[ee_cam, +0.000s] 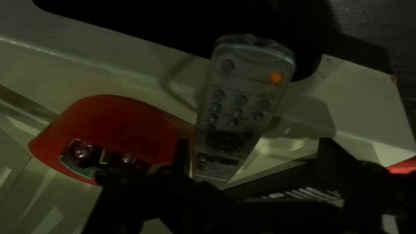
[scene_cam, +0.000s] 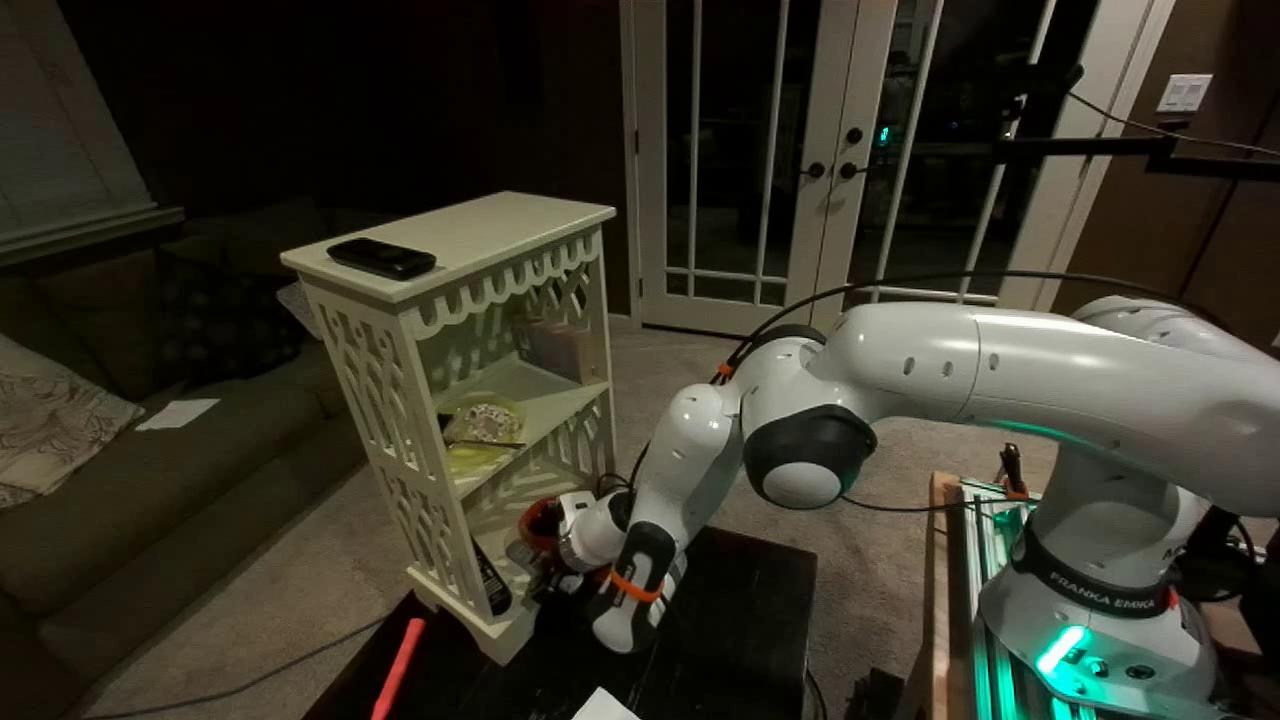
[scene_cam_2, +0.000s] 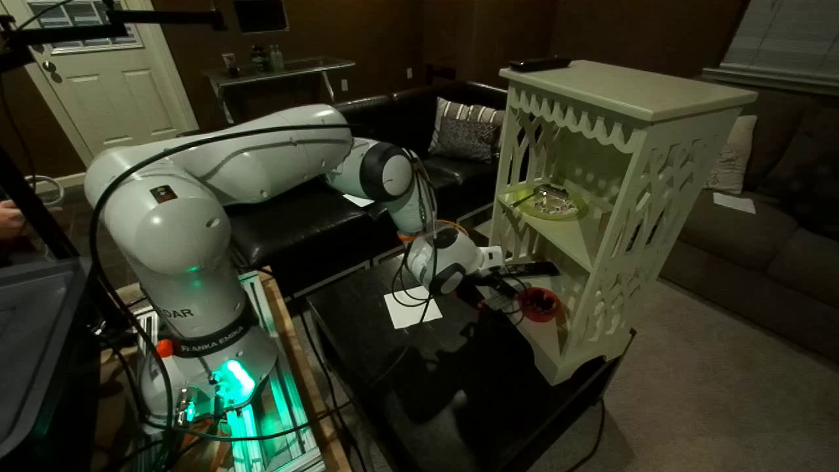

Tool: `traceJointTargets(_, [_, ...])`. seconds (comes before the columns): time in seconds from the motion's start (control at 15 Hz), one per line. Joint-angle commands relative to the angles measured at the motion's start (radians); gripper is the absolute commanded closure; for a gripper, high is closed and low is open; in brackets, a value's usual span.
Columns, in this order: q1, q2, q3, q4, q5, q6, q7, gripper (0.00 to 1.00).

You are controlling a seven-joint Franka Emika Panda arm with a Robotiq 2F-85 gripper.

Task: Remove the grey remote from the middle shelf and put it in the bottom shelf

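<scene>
The grey remote point(ee_cam: 240, 97) with an orange button lies on the bottom shelf point(ee_cam: 130, 74) of the cream rack in the wrist view. Its upper end reaches over the shelf's front edge. My gripper point(ee_cam: 255, 141) is open, and the grey remote's lower part lies between the fingers, nearer the left one. I cannot tell whether they touch. In both exterior views, my gripper point(scene_cam: 545, 585) point(scene_cam_2: 508, 288) is low at the rack's front, by the bottom shelf point(scene_cam_2: 567, 278). The middle shelf point(scene_cam: 555, 398) point(scene_cam_2: 577, 241) holds a yellowish plate point(scene_cam: 485, 440) and no grey remote that I can see.
A red bowl point(ee_cam: 120, 120) point(scene_cam_2: 541, 305) stands beside the grey remote. A black remote point(ee_cam: 292, 182) point(scene_cam: 492, 580) leans at the bottom shelf's side. A black device point(scene_cam: 380, 258) lies on the rack's top board. The rack stands on a black table point(scene_cam: 750, 590) with white paper point(scene_cam_2: 413, 308).
</scene>
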Motion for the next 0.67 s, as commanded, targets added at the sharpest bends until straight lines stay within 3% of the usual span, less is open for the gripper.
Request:
traceJointTargets(0.0, [0.028, 0.000, -0.004, 0.002, -0.044, 0.000, 0.026, 0.00])
traceJointTargets(0.4, [0.164, 0.000, -0.136, -0.025, 0.048, 0.153, -0.037, 0.00])
traceJointTargets(0.6, [0.224, 0.000, -0.184, -0.053, 0.281, 0.172, -0.195, 0.00])
